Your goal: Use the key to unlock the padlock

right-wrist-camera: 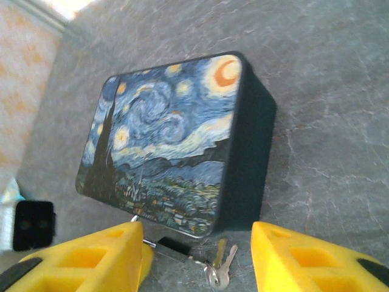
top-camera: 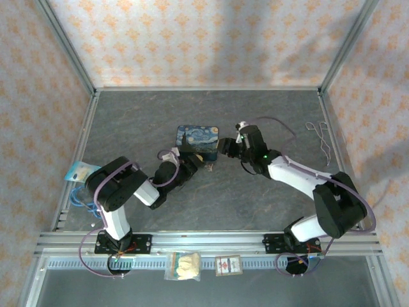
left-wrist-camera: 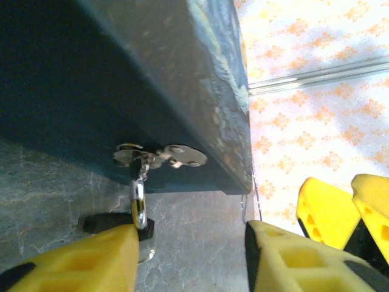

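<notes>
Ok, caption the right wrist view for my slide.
Open right gripper facing the starry-night box on the grey table, with the padlock and key at its near edge.

A dark blue rectangular box with a swirly yellow starry-night print (top-camera: 197,141) lies on the grey stone-patterned tabletop (top-camera: 140,121). The left gripper (top-camera: 195,164) is at its near edge, and the right gripper (top-camera: 225,148) is just beside its right end. Thin bent silver wire loops (top-camera: 321,137) lie well apart, far right.
</notes>
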Robot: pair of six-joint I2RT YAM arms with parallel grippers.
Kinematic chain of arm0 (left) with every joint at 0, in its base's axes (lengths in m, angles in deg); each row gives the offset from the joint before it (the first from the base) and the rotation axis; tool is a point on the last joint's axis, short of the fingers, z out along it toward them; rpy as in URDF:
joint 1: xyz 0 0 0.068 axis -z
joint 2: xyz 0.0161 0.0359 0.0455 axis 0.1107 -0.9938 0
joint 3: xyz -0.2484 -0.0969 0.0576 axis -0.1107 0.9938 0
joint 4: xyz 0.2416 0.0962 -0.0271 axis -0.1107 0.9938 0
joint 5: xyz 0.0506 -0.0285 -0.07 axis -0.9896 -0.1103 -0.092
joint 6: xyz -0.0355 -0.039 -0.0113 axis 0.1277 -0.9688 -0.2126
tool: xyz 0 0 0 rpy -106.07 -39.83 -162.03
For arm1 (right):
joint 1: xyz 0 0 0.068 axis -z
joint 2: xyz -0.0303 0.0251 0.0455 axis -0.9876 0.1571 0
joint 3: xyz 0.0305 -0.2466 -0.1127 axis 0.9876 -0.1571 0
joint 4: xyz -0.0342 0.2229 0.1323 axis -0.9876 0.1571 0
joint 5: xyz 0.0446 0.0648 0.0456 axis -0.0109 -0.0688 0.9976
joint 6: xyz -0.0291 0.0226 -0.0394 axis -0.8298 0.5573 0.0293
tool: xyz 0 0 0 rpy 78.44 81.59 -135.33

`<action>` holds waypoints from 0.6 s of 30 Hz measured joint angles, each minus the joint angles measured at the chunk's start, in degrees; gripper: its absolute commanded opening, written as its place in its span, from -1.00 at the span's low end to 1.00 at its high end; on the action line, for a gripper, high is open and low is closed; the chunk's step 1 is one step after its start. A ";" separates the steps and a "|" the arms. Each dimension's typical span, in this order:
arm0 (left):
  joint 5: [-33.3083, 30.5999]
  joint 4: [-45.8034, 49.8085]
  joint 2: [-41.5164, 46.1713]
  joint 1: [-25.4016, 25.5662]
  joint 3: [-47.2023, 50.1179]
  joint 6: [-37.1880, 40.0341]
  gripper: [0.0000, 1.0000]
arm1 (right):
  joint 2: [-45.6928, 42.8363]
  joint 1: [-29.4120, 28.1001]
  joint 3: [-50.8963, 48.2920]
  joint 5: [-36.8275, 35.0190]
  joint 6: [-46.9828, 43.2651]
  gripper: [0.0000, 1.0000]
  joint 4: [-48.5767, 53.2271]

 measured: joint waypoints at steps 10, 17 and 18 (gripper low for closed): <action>-1.25 17.79 21.35 -7.65 4.28 1.97 0.20 | 7.26 -9.27 6.88 -3.72 -13.03 0.02 7.48; -5.90 31.10 35.87 -16.22 4.00 8.17 0.45 | 15.34 -14.80 11.50 -9.62 -17.73 0.02 11.89; -6.51 31.61 36.81 -16.83 4.00 8.61 0.45 | 15.96 -15.43 11.69 -10.40 -18.08 0.02 12.17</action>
